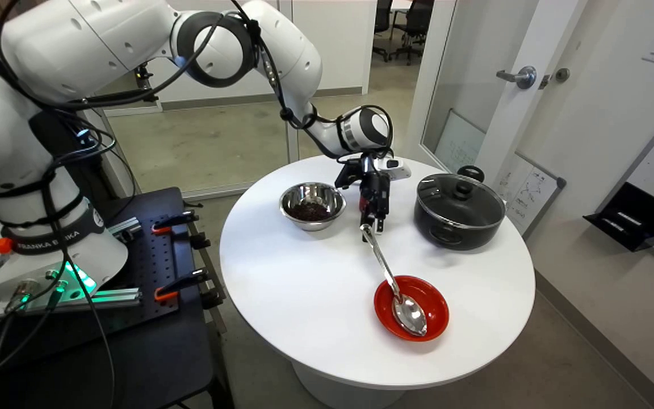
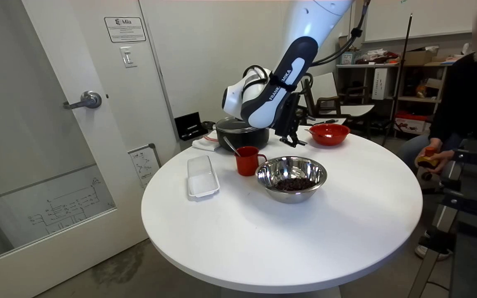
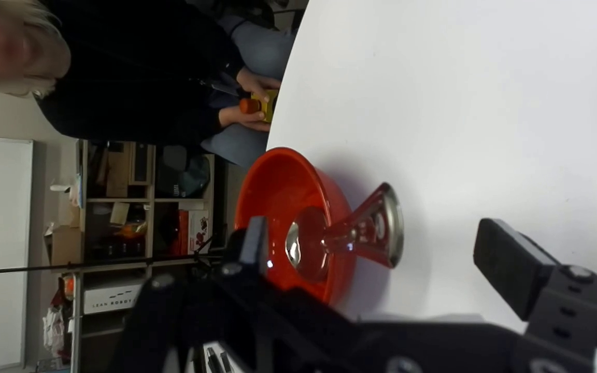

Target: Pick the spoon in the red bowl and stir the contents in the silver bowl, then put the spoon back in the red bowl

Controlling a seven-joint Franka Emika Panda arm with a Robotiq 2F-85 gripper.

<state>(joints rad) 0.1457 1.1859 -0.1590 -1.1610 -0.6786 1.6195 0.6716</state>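
Silver metal spoon (image 1: 388, 274): head in the red bowl (image 1: 436, 305), handle across its rim | red bowl: near the edge of the round table (image 1: 304, 312) | your gripper (image 3: 371, 235): jaws wide apart, spoon handle showing between them in your wrist view | dark contents (image 2: 294, 184): inside the steel bowl (image 2: 292, 197)

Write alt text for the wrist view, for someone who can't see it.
A metal spoon rests ungrasped in a red bowl on a white table, its handle sticking out past the rim, framed by an open black claw. At the left, appearing sideways, a person in black holds a yellow device.
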